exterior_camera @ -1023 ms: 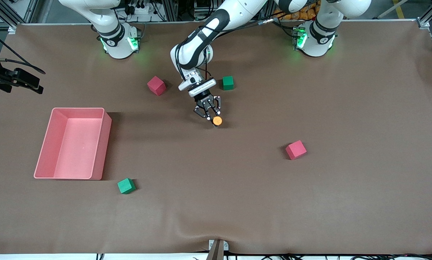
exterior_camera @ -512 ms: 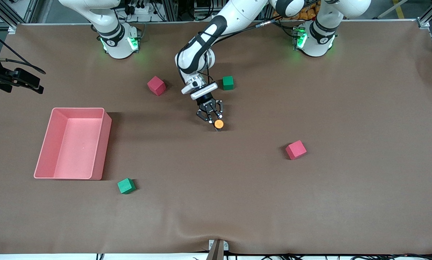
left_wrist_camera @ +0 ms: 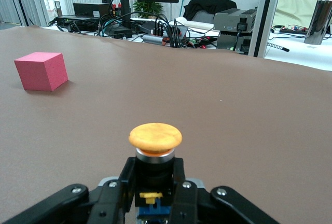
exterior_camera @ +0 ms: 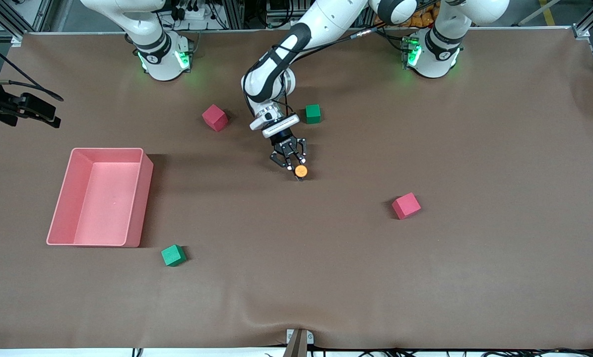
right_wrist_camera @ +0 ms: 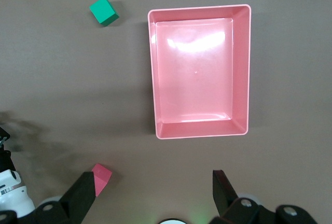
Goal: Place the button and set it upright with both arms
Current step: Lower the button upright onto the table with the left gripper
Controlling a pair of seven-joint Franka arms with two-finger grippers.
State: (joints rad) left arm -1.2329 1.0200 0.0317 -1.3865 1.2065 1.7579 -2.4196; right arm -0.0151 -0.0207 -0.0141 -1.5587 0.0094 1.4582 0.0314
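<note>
The brown desk (exterior_camera: 425,277) carries a pink tray (exterior_camera: 142,198) toward the right arm's end. The left claw (exterior_camera: 296,166), low over the desk's middle, pinches the button (exterior_camera: 300,171) by its black body, orange cap up. The right claw (right_wrist_camera: 155,195) hangs spread wide above the tray, waiting.

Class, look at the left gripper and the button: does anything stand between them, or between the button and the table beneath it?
Nothing visible does. The left gripper is already shut on the button, orange cap toward the front camera, low over bare table. The nearest green cube and pink cube lie well apart. The right gripper waits, open, above the pink bin.
</note>
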